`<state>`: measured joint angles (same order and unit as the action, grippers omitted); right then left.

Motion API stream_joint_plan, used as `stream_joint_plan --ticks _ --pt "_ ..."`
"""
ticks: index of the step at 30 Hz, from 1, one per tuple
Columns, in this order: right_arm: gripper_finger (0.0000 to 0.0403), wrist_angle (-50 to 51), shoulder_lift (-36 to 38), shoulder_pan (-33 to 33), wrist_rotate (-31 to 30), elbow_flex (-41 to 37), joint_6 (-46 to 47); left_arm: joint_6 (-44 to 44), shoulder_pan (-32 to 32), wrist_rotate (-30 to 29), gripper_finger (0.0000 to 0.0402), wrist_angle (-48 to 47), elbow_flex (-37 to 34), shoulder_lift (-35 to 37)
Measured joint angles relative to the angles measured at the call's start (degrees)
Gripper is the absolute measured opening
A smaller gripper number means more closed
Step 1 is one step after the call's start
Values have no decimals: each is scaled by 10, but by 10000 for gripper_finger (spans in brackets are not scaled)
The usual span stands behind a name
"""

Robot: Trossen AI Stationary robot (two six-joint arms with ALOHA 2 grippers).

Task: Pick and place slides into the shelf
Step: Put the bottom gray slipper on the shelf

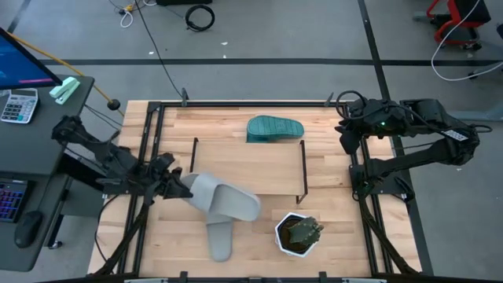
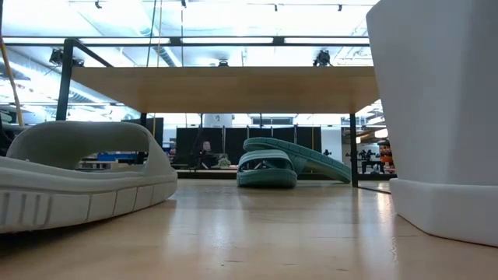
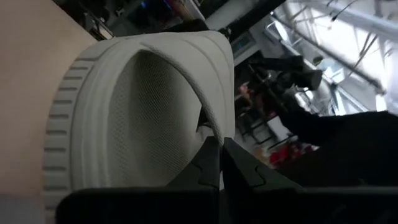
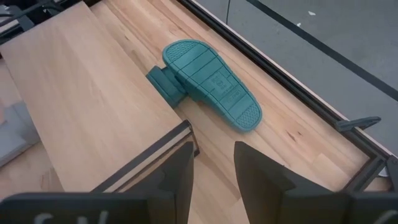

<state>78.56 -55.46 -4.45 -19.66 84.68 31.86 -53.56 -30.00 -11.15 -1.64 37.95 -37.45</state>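
Up close, light grey slide [image 3: 124,112], ribbed sole edge, wide strap

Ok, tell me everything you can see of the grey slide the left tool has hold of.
The grey slide is light grey and rubbery-looking, with a wide arched strap, a textured footbed and a ribbed sole edge. It is held up above the tabletop in front of the shelf, angled over a second grey slide. The left tool is shut on its strap edge. In the low view it is out of sight.
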Motion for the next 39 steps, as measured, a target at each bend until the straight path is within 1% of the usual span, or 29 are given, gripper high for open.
stream_joint_plan --ticks 5,12,15,20,25,28,32,36,39 --pt "123 -7 0 0 0 0 0 43 50 41 7 -56 47 0" --pt "123 -65 0 0 0 0 -13 89 121 86 7 -158 104 0" --pt "123 -82 0 0 0 0 -21 113 152 103 7 -175 118 0" --pt "123 -81 -3 0 0 0 -32 151 204 134 6 -173 129 0" --pt "123 -88 -19 0 0 0 -36 166 255 173 6 -172 129 -9" --pt "123 -95 -29 0 0 0 -43 168 284 215 6 -168 129 -27" --pt "123 -114 -39 0 0 0 -65 172 324 288 6 -166 129 -61" --pt "123 -128 -43 -5 2 0 -80 197 371 353 6 -118 129 -99" --pt "123 -133 -43 -17 17 0 -81 223 410 387 6 -91 142 -128"
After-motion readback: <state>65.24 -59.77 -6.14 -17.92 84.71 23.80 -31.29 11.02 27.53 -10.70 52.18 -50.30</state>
